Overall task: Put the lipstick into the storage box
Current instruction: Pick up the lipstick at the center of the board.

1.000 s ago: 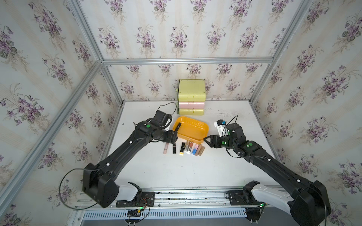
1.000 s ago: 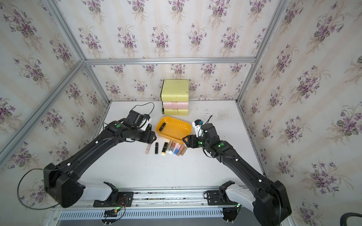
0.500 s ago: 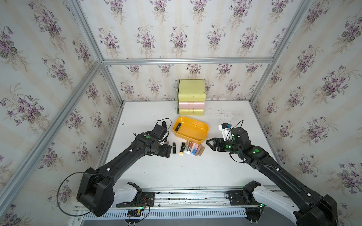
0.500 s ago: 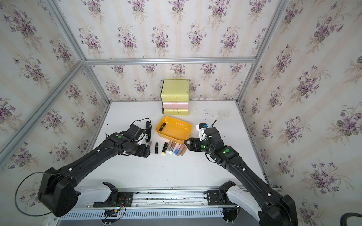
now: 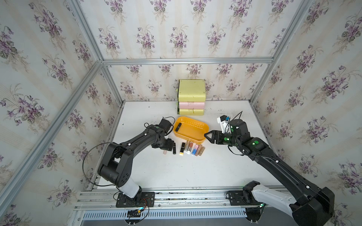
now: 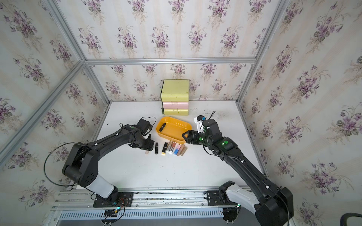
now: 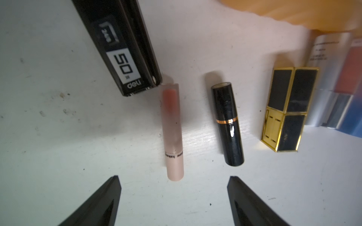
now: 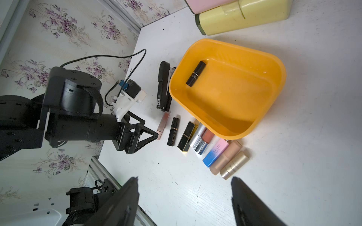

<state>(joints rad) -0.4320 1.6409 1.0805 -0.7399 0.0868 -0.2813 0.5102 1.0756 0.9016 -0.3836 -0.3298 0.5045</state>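
The left gripper hangs wide open and empty over a pink tube, half hiding it in both top views. A stapler, cut off by the frame, lies just beside the tube. The right gripper, spread and empty, hovers near the box, which holds one black lipstick. The row lies just outside.

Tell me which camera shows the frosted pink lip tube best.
Left wrist: the frosted pink lip tube lies whole, large and close, with its label print visible. The right wrist view shows it whole but small. In both top views only one end peeks out; the rest is hidden.
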